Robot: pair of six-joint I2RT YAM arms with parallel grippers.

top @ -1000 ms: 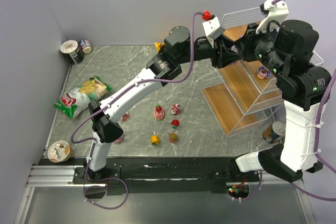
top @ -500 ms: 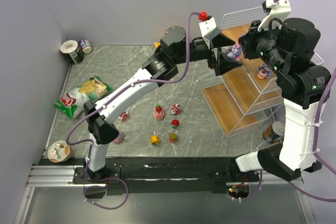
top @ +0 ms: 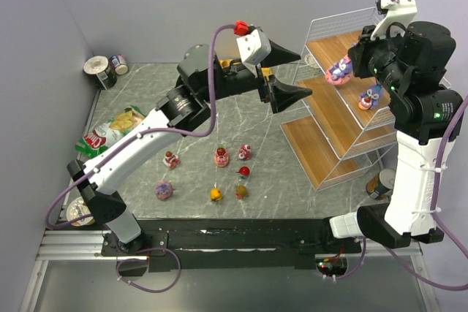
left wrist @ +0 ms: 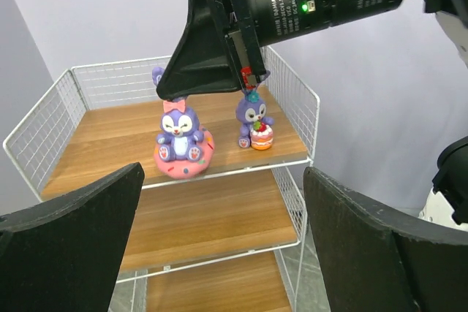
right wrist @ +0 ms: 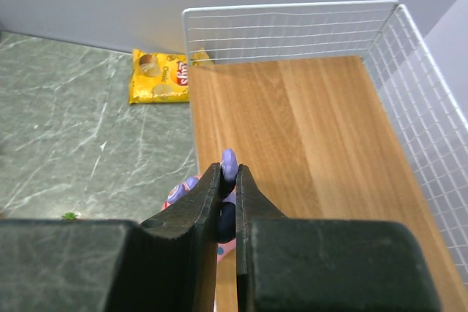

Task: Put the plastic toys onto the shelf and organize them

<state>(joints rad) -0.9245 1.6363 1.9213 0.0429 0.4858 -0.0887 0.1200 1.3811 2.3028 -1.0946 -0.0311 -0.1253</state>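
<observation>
Overhead, the left gripper (top: 287,72) was seen spread wide and empty above the grey marbled tabletop (top: 146,93), apart from the white wire shelf with slanted wooden boards (top: 322,153). Several small plastic toys (top: 221,156) were scattered beneath it, not yet shelved. The right gripper (top: 345,63) was held at the top board, over a purple plastic bunny on a pink donut base (top: 338,72). From the left wrist, that bunny was shown still held upright at the front edge of the top board, beside a smaller purple bunny with a cake (left wrist: 254,123). From the right wrist, the jaws were seen pinched on the bunny's ear, presumably to steady it before release.
</observation>
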